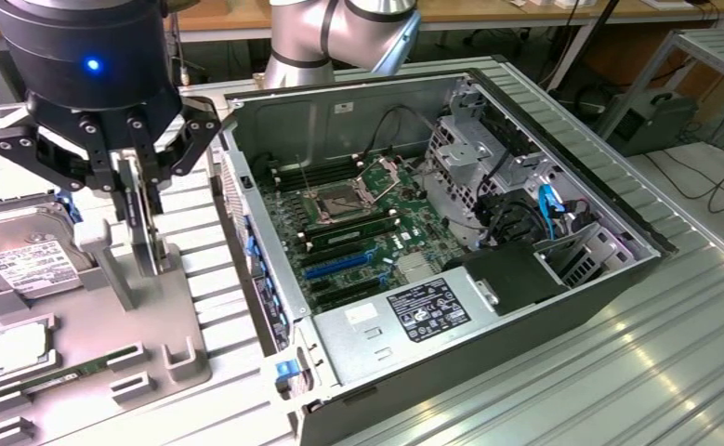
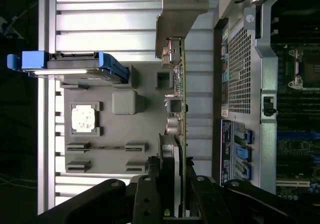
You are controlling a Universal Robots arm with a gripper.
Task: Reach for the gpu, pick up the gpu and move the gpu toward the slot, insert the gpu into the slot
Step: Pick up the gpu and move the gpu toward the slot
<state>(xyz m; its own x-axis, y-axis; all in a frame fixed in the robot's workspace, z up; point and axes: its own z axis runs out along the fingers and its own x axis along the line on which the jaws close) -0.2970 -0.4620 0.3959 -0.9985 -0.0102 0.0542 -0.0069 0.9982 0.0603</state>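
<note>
Right now your gripper is clamped partway closed on the graphics card, holding it upright on edge above the grey holder, beside the open computer case.

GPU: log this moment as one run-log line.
phase: pick-up | gripper: shut on gpu | gpu: upright over grey fixture, outside case | slot: empty

bg: ribbed alu table | wood bench beyond | cables on floor, ext view's right
</note>
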